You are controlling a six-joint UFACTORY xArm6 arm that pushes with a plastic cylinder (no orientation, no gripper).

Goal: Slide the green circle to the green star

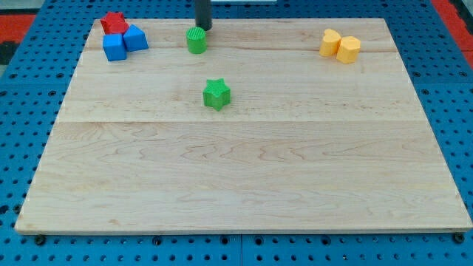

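With my tip [202,28] set just behind the green circle [196,40] near the board's top, touching or almost, the circle should be pushed slowly and straight down to the green star [216,94].

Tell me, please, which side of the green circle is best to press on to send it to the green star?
Press its far side, facing the view's top. My tip is already just above the green circle, slightly right, while the green star lies below and a little right. The round wall may slip off, so I would push nearly through its centre.
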